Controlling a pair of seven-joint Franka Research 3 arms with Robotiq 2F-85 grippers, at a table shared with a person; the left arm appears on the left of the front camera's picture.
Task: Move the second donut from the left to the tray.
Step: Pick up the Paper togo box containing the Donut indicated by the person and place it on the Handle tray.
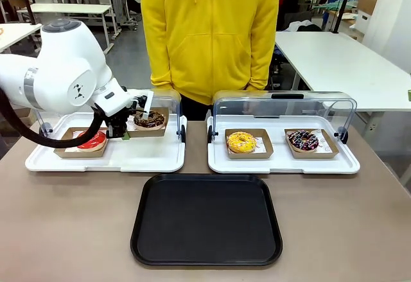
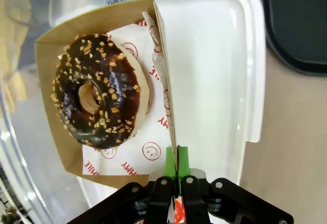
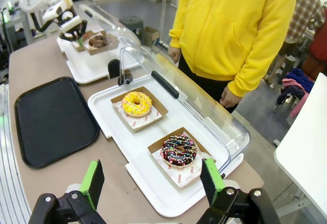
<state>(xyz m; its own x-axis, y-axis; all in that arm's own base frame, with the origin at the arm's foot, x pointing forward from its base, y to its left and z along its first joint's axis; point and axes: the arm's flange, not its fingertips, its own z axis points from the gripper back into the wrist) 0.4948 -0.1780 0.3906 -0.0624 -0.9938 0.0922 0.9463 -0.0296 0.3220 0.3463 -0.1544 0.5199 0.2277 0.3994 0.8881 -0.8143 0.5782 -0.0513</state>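
Item: chocolate donut (image 2: 97,92) in its box (image 2: 159,55), left white tray (image 1: 160,160), pinched by the left gripper (image 2: 177,158).

Detail: The left gripper's jaws are clamped together on the box's side wall, near one corner. The right gripper (image 3: 153,180) hangs apart, holding nothing, off to the side of the other white tray (image 3: 138,175). Advice: lift slowly and keep the box level, since a one-wall pinch may let it sag or tip, then carry it low to the black tray (image 1: 207,221). Box is nearly square, with no clear long axis; donut lies flat, hole upward.
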